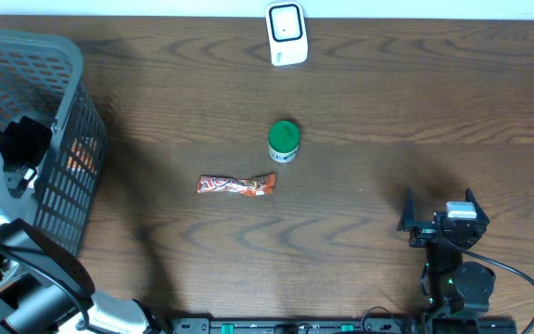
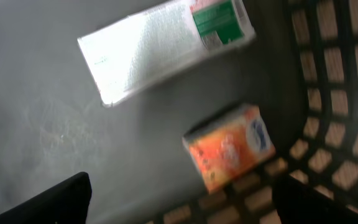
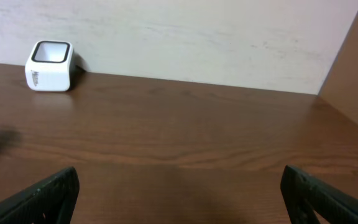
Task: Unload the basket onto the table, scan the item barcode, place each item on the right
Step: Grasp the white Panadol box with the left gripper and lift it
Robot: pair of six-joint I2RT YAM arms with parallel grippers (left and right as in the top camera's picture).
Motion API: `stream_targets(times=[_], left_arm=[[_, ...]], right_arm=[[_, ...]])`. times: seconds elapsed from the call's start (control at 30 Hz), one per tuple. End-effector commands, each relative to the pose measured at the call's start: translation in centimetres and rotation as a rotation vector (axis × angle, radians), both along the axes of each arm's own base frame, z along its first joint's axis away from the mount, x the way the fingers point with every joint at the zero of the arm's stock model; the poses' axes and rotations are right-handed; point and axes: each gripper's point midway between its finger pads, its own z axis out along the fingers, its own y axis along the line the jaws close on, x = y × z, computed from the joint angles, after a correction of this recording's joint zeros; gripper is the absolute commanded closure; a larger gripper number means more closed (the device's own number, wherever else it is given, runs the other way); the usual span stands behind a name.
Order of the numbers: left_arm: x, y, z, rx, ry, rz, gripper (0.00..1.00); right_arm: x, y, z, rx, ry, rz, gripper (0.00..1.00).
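A: "Where was the snack packet (image 1: 236, 185)?"
B: "Mid-frame on the table (image 1: 387, 93). The left claw (image 2: 185, 205) gaped over the basket (image 1: 63, 186), and the right claw (image 1: 439, 206) gaped too. Best to pinch its middle, barcode toward the scanner (image 1: 286, 34)."

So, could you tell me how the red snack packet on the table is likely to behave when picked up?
The snack packet looks like thin film with crimped ends, so it is probably light and floppy, sagging if gripped at one end. Its shiny-looking surface may slip in a grip. Lying flat on the table, it should slide rather than roll if pushed.
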Motion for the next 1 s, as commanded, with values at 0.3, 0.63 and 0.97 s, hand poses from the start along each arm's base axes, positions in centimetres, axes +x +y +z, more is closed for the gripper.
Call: stream_targets(times=[0.3, 0.63, 0.97], left_arm=[[3.1, 2.4, 1.5, 0.428, -0.004, -0.793, 0.01], [4.3, 4.9, -0.6, 0.481, 0.004, -0.819, 0.01], [2.4, 7.2, -5.5, 0.385, 0.063, -0.811, 0.01]], right_arm=[[0.0, 0.0, -0.1, -0.014, 0.003, 0.0, 0.01], [0.0, 0.0, -0.1, -0.014, 0.003, 0.0, 0.01], [0.0, 0.0, -0.1, -0.014, 0.003, 0.0, 0.01]])
